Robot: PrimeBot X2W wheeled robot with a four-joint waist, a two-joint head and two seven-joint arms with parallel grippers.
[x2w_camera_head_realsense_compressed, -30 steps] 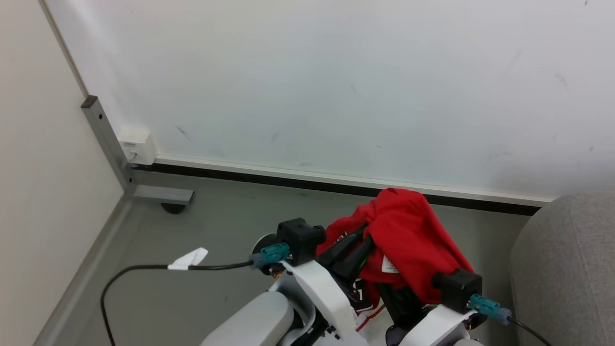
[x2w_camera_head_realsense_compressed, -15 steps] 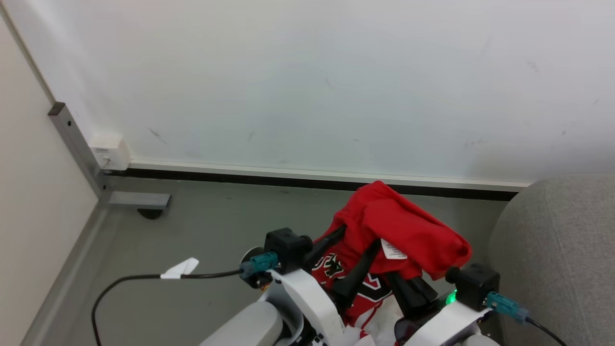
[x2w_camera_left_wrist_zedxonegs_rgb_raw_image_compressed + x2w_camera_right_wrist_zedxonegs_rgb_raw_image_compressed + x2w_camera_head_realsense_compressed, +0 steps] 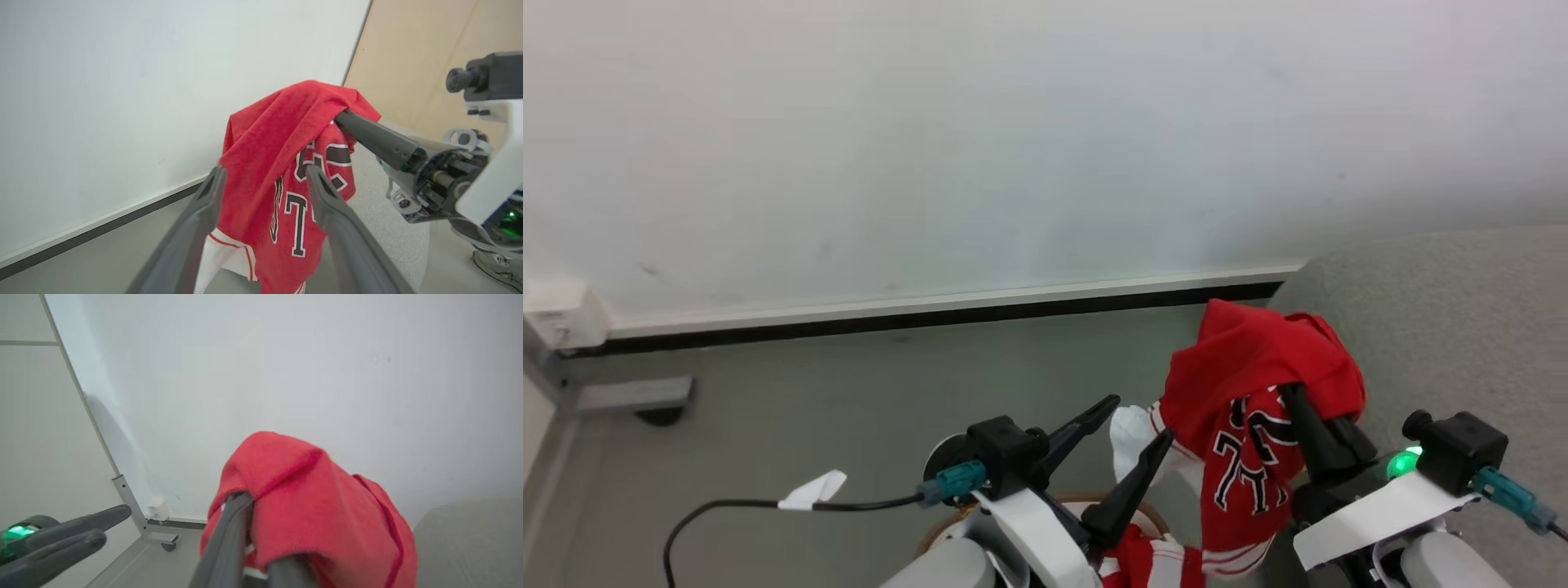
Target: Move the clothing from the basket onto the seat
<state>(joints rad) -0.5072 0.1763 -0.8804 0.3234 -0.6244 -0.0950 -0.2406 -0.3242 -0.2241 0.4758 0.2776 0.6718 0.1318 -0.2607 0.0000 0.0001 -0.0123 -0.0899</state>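
A red jersey (image 3: 1254,371) with black-and-white numerals hangs over my right gripper (image 3: 1298,404), which is shut on it with the fingertips hidden under the cloth. It dangles beside the grey seat (image 3: 1445,318), at its left edge. In the right wrist view the jersey (image 3: 310,498) covers that gripper (image 3: 245,502). My left gripper (image 3: 1123,429) stands open and empty just left of the jersey, apart from it. In the left wrist view its fingers (image 3: 265,173) frame the jersey (image 3: 269,151). Below, a sliver of the basket's brown rim (image 3: 1147,513) shows, with a red-and-white striped piece (image 3: 1156,563) inside.
A white wall panel runs behind, with a black strip at floor level. Its grey metal foot and caster (image 3: 637,398) stand at far left. A black cable with a white tag (image 3: 809,490) trails over the grey floor. A shoe (image 3: 496,265) shows by the seat.
The view has swung right, bringing the seat closer. My left gripper has come out from under the jersey and is open. The right gripper has carried the jersey right, toward the seat.
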